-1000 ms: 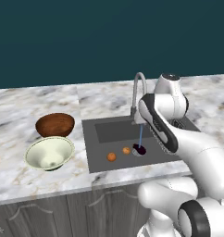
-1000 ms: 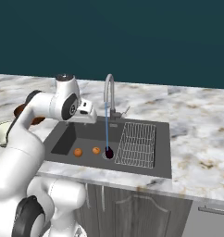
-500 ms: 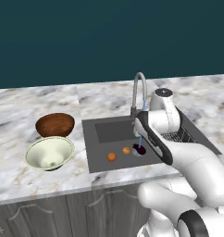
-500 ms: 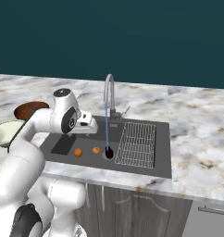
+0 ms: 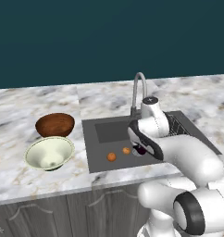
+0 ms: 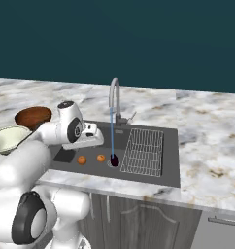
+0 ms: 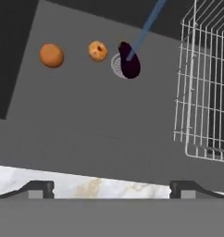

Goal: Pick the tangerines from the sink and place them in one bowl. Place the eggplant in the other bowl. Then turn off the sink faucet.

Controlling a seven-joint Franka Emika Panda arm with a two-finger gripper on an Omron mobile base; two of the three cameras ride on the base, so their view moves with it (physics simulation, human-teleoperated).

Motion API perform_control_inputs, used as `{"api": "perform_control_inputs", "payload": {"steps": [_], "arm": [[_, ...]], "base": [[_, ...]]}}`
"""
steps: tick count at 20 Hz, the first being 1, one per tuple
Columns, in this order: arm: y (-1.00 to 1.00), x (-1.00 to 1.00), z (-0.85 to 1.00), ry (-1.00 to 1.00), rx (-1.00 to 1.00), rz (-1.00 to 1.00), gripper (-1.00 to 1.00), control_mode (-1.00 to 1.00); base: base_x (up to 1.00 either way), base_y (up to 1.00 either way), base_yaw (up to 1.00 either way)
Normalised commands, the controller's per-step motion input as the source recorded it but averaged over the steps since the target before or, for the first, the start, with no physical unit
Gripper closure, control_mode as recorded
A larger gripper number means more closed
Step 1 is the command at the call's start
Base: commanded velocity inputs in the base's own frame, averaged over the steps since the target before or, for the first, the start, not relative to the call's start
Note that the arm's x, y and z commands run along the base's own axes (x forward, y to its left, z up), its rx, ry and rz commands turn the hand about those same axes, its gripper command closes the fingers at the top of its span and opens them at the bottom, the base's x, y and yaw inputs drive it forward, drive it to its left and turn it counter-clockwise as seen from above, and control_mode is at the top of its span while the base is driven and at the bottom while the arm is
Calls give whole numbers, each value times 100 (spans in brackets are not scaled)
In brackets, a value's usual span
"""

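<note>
- At the far left, the reddish-brown bowl (image 5: pixel 55 124) and the pale cream-green bowl (image 5: pixel 49 152) are sitting side by side on the marble counter (image 5: pixel 21 180), both holding nothing.
- In the sink (image 5: pixel 97 155), two tangerines (image 7: pixel 51 55) (image 7: pixel 97 50) are lying apart on the basin floor.
- Just right of them, the eggplant (image 7: pixel 129 60) is resting over the drain, with the faucet (image 6: pixel 114 99) pouring a thin blue stream onto it.
- I am holding my gripper (image 7: pixel 111 187) above the sink's near edge, fingers spread wide, gripping nothing.
- The wire rack (image 7: pixel 208 78) is standing at the right.
- I am seeing no readable writing.
</note>
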Motion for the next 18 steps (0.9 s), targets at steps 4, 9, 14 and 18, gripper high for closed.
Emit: {"api": "perform_control_inputs", "payload": {"steps": [4, 9, 14, 18], "arm": [[0, 55, -18, 35, -12, 8, -100, -100], [-4, 42, -16, 24, -5, 9, -100, -100], [-6, 32, -33, 3, 0, 4, -100, -100], [-16, 8, -49, 0, 0, 3, -100, -100]], "base": [[0, 0, 0], [0, 0, 0], [0, 0, 0], [0, 0, 0]]}}
